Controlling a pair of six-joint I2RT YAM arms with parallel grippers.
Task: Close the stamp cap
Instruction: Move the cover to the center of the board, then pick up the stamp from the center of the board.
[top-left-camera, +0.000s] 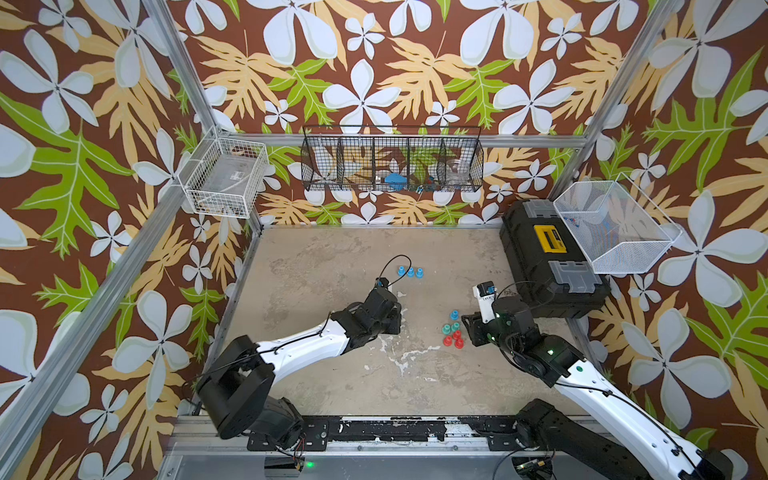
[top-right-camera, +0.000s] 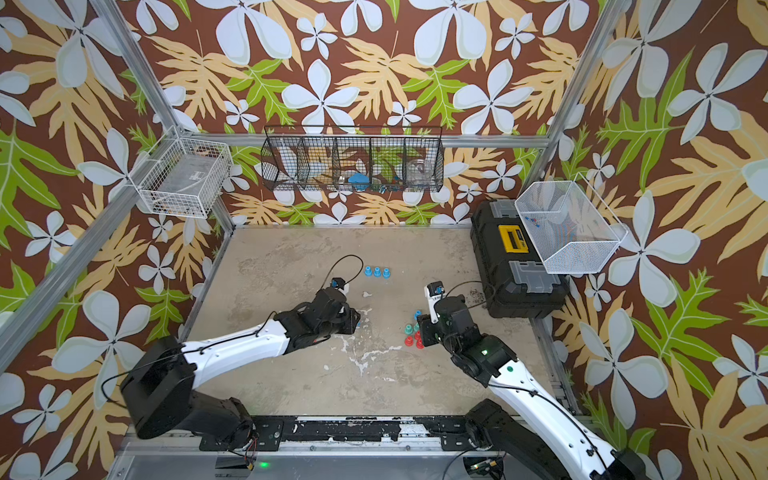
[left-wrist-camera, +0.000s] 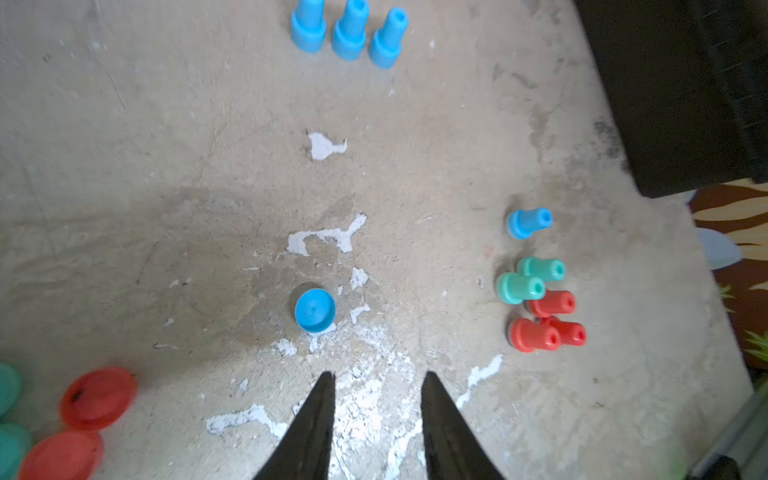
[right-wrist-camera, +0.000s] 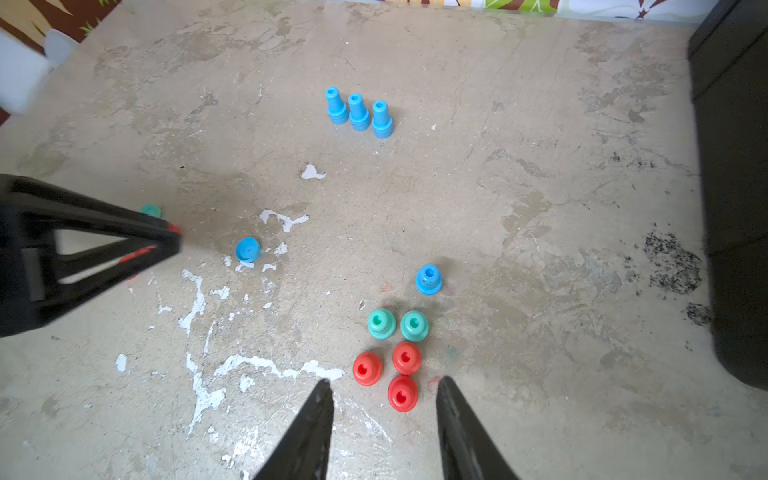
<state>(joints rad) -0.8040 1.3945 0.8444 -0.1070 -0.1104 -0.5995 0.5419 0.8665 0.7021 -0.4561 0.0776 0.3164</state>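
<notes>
**Blue cap loose on the table, both pincers empty**

Near edge: black mounting rail (top-left-camera: 374, 432), both arm bases on it.

Left gripper (left-wrist-camera: 379, 374): fingers apart, nothing between them. I see the blue cap (left-wrist-camera: 315, 311) flat on the table (top-left-camera: 332, 374) just ahead of its tips, not touching.

Right gripper (right-wrist-camera: 384, 379): fingers apart and empty, hovering over the stamp cluster. Three red stamps (right-wrist-camera: 406, 357) nearest, two teal stamps (right-wrist-camera: 381, 323) behind them, then the lone blue stamp (right-wrist-camera: 429, 279), upright, a small gap from the teal pair. Cap and that stamp are well apart.

Loose red caps (left-wrist-camera: 97, 397) and teal caps (left-wrist-camera: 8, 386) show at the edge of the left wrist view.

Further out: a row of three blue stamps (top-left-camera: 410, 272), upright, side by side.

Surface: beige, stained, with white chipped patches mid-table and dark speckling (right-wrist-camera: 671, 266) near the black toolbox (top-left-camera: 552, 266). The yellow label (top-left-camera: 549, 240) on its lid is too small for me to read. No other legible writing.

On the walls: a white mesh basket (top-left-camera: 615, 232) above the toolbox, a black wire basket (top-left-camera: 392, 164) with compartments at the back, and a white wire basket (top-left-camera: 224, 178) in the far corner. Aluminium frame posts (top-left-camera: 178, 62), floral leaf wallpaper (top-left-camera: 374, 62) on brown.
</notes>
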